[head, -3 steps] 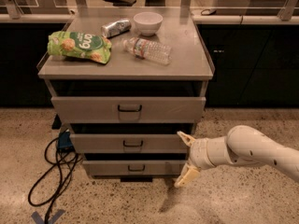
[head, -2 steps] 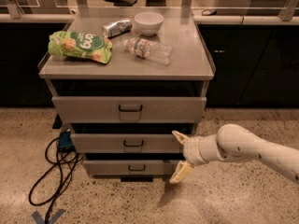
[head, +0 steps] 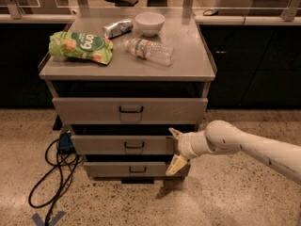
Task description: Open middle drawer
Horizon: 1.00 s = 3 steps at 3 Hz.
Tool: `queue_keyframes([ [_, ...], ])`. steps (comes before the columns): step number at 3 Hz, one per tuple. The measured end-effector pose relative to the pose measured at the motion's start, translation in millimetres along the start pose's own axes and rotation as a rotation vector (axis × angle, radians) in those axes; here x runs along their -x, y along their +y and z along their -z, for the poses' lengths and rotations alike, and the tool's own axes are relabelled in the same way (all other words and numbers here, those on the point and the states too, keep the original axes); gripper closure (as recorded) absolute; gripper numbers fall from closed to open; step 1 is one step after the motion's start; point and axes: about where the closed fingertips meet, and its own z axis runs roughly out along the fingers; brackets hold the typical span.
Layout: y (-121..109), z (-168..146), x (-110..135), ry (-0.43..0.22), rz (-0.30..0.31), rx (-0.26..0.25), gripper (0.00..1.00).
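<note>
The middle drawer (head: 103,145) is the grey front panel with a small black bar handle (head: 134,145), between a taller top drawer (head: 94,110) and a narrower bottom drawer (head: 108,169). A dark gap shows above its front. My gripper (head: 175,149) is at the right end of the middle drawer's front, well right of the handle. It is open: one fingertip sits near the drawer's upper edge and the other reaches down over the bottom drawer's front. It holds nothing.
On the cabinet top (head: 188,65) lie a green snack bag (head: 81,46), a can (head: 117,28), a white bowl (head: 150,23) and a plastic water bottle (head: 149,51). Black cables (head: 54,173) trail on the floor left of the cabinet. Dark counters stand behind.
My gripper and arm have moved left, from right of the cabinet up against the right end of the middle drawer's front. The drawers have not moved.
</note>
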Motion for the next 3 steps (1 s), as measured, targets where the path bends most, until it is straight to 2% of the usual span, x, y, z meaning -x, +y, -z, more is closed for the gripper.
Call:
queue_keyframes([
  [1, 2.3, -5.8, -1.0, 0.044, 0.005, 0.000, 0.00],
  [2, -6.7, -28.4, -28.1, 0.117, -0.037, 0.008, 0.00],
  [3, -6.8, -28.6, -28.2, 0.117, -0.038, 0.008, 0.00],
])
